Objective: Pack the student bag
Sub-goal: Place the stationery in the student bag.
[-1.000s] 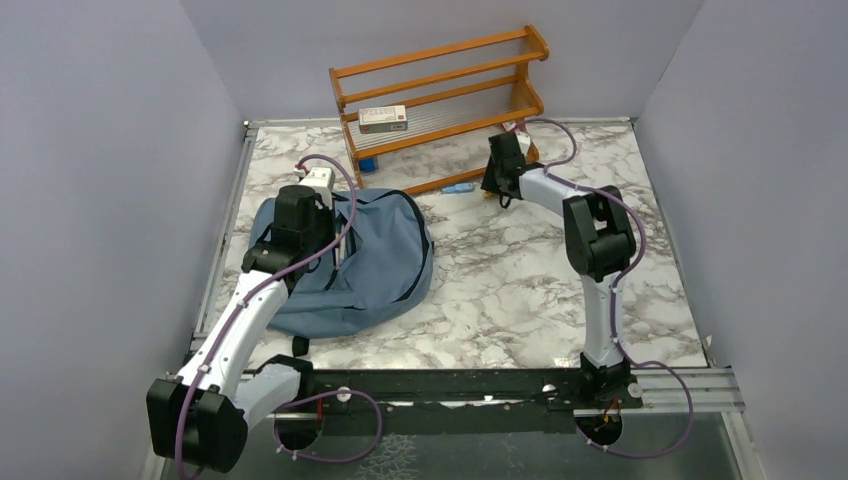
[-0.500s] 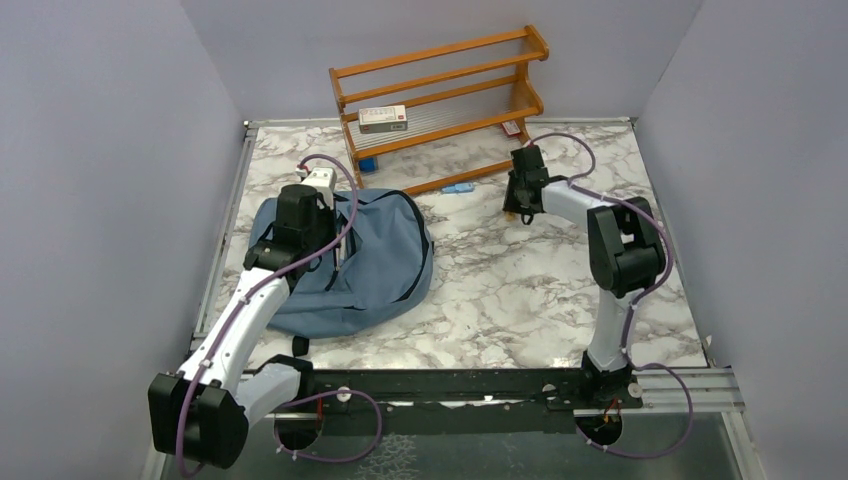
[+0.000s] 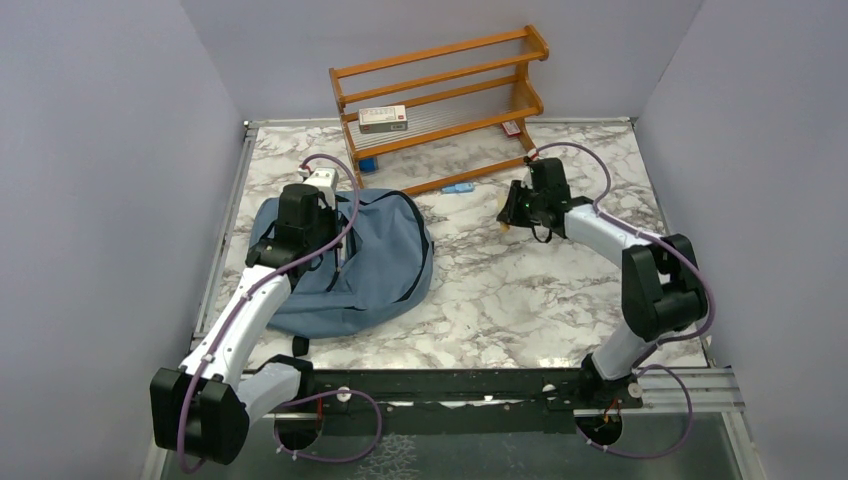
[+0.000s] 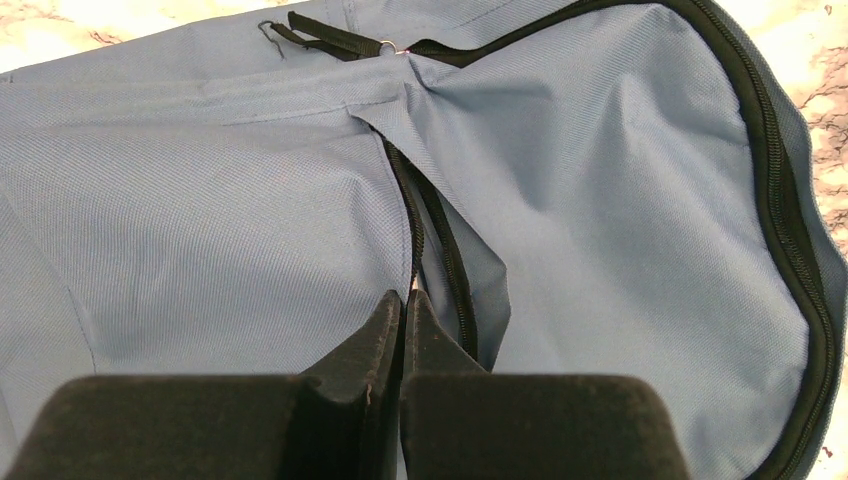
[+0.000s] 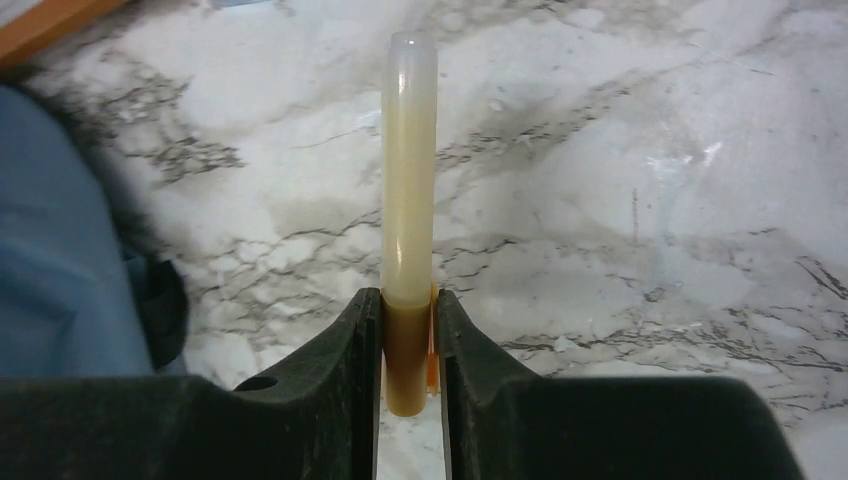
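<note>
The student bag [image 3: 385, 270] is a dusty-blue backpack with black zipper trim, lying flat at the left of the marble table; it fills the left wrist view [image 4: 620, 200]. My left gripper [image 3: 333, 255] rests on the bag. Its jaws [image 4: 404, 296] are shut on the fabric edge of a black zipper that is partly open. My right gripper [image 3: 508, 217] hovers over the table right of the bag. In the right wrist view it [image 5: 409, 300] is shut on a cream stick with a translucent cap [image 5: 410, 180] that points forward.
A wooden rack [image 3: 440, 100] stands at the back with a white box [image 3: 383, 119] on its shelf. A blue item [image 3: 368, 163] sits under it, a small blue item [image 3: 458, 187] lies before it and a red-white item [image 3: 512, 127] at its right end. Grey walls enclose the table.
My right arm has swung away from the rack toward the table's middle, carrying the stick, its elbow moving out right. The left arm and bag have not moved.
</note>
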Controlling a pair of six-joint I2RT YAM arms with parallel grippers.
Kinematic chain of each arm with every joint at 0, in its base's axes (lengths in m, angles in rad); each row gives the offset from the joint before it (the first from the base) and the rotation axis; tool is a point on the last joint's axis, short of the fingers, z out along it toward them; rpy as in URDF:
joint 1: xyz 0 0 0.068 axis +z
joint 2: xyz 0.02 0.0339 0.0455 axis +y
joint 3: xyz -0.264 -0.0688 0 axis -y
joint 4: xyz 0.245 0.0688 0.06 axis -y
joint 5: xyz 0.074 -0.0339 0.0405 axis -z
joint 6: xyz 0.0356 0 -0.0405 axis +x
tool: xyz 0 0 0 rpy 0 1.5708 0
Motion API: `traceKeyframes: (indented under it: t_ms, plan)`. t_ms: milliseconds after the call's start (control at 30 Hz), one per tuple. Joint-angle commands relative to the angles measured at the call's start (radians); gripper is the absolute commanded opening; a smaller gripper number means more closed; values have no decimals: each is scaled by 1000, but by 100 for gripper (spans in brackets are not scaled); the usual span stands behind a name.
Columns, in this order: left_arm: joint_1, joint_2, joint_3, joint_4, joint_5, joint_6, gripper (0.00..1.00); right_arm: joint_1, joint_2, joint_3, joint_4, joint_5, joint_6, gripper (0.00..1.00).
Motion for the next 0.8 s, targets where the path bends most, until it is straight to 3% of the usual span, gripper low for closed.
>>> traceKeyframes:
  t_ms: [0,267,500,767]
  plan:
    - [-6,2,23,51,42,-15,0,-4,-66,-44,108,-194,-27,16]
    - [-6,8,26,55,51,-23,0,-4,-158,-114,204,-395,-1,10]
    - [-6,14,31,62,65,-32,0,6,-184,-117,330,-714,95,1]
    - [-6,-18,16,58,63,-44,0,106,-146,-40,286,-733,160,1]
